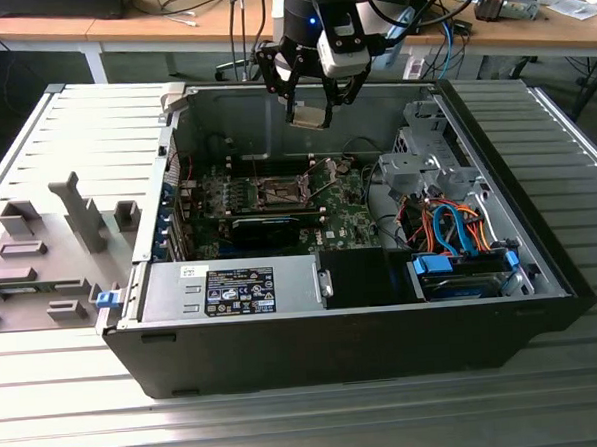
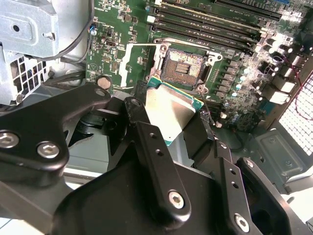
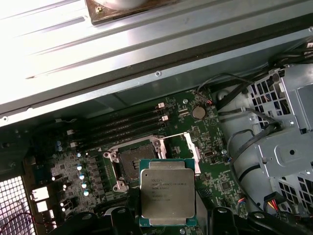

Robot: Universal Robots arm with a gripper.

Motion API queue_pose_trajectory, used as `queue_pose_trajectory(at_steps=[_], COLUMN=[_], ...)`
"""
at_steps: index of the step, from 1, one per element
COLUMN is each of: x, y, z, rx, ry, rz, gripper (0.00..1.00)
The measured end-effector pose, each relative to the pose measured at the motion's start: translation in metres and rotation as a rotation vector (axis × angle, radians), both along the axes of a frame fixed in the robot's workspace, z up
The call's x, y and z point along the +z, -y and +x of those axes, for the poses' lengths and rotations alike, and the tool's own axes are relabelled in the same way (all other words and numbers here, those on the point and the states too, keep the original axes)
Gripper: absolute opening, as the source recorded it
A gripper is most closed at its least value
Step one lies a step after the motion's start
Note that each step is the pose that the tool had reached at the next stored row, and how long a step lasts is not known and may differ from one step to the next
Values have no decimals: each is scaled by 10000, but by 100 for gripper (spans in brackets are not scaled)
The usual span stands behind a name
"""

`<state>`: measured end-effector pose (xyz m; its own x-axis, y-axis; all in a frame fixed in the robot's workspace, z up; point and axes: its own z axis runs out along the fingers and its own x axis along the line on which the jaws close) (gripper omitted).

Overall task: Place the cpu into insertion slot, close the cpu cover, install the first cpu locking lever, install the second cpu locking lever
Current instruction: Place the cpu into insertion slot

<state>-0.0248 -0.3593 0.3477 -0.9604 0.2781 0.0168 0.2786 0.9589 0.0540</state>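
Holding the cpu (image 3: 166, 198) clamped between the pincer (image 1: 309, 107) fingers, above the open case (image 1: 285, 354), well apart from the insertion slot (image 3: 136, 160); slot bare; cpu cover (image 3: 190, 152) standing open; judgement: no step finished, levers undone.

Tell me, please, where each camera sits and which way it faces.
Exterior view: off the arm, raised, looking down into the open case; the tool holds the cpu above the board.
Second wrist view: on the arm, looking past the tool's fingers at the slot.
First wrist view: on the arm, looking down at the board; dark tool parts show.
Both wrist views share cpu and slot.
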Motion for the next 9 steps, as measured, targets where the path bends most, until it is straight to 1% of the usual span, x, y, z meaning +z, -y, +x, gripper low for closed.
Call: queue_pose_trajectory(at_steps=[9], x=[0], y=[0], z=[0], rx=[-232], ry=[0], rz=[-4], gripper=[54])
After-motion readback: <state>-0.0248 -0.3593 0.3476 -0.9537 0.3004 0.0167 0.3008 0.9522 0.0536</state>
